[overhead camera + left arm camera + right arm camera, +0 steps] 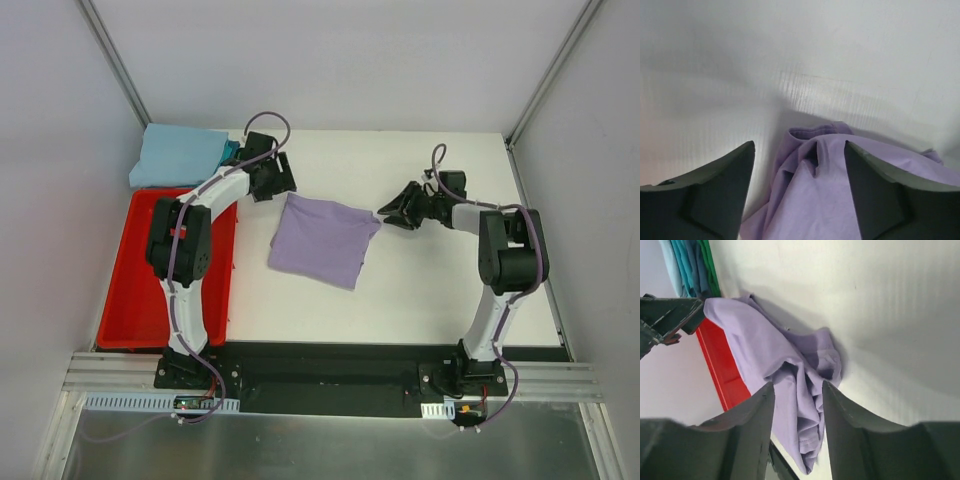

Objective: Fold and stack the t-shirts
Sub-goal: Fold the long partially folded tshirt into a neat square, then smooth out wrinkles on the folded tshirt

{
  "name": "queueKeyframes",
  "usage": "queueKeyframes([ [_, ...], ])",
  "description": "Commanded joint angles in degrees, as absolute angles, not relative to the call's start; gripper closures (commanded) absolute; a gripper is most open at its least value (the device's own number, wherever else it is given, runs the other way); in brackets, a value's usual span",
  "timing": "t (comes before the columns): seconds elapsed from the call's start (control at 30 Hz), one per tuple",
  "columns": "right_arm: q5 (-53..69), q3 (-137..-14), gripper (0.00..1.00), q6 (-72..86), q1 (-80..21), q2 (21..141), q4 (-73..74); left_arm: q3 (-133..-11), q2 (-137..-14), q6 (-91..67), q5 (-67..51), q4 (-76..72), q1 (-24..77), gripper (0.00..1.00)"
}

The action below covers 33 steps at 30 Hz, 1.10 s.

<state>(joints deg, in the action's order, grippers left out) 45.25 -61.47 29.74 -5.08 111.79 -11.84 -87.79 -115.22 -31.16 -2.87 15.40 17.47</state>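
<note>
A lavender t-shirt (pixel 320 240) lies partly folded on the white table, mid-field. My left gripper (pixel 275 180) is open at its far left corner. In the left wrist view the cloth (pixel 840 190) lies below and between the spread fingers (pixel 720 190), not pinched. My right gripper (pixel 395 212) is open at the shirt's far right corner. In the right wrist view a bunched fold (pixel 805 390) sits between the fingers (pixel 860 430). A stack of folded light blue, teal and green shirts (pixel 180 155) lies at the far left, also in the right wrist view (pixel 690 265).
A red plastic bin (pixel 135 290) stands at the left, beside the left arm, and its rim shows in the right wrist view (pixel 722 370). White walls enclose the table on three sides. A black base rail (pixel 330 365) runs along the near edge.
</note>
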Motion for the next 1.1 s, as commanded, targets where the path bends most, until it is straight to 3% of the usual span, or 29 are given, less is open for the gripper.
queueKeyframes([
  [0.0,37.46,-65.57,0.47,20.76,-5.27,104.35,-0.64,-90.1,-111.02,-28.83,-6.59,14.68,16.88,0.11],
  [0.03,35.27,-65.13,0.35,19.18,-5.8,101.98,1.3,-89.39,-109.44,-28.57,-7.03,14.68,16.88,0.01],
  [0.1,31.31,-64.25,0.11,16.36,-7.9,97.93,4.56,-87.2,-106.71,-28.48,-7.9,14.59,16.87,0.01],
  [0.13,29.98,-63.9,0.04,15.22,-9.39,96.43,6.48,-86.4,-105.57,-28.39,-8.95,14.42,16.96,0.01],
  [0.3,30.14,-63.1,0.04,15.9,-17.38,93.51,5.46,-83.06,-103.62,-28.65,-19.23,12.13,17.58,0.01],
  [0.47,31.72,-66.7,0.04,21.0,-21.79,99.92,0.26,-84.9,-108.0,-29.88,-22.67,11.34,17.93,0.01],
  [0.8,21.45,-71.28,0.04,21.27,-17.93,112.58,-0.97,-97.29,-126.02,-32.25,-24.61,8.96,17.84,0.01],
  [1.07,17.31,-68.91,0.04,18.99,-16.96,115.14,3.95,-86.42,-122.71,-34.45,-23.91,9.75,17.84,0.01],
])
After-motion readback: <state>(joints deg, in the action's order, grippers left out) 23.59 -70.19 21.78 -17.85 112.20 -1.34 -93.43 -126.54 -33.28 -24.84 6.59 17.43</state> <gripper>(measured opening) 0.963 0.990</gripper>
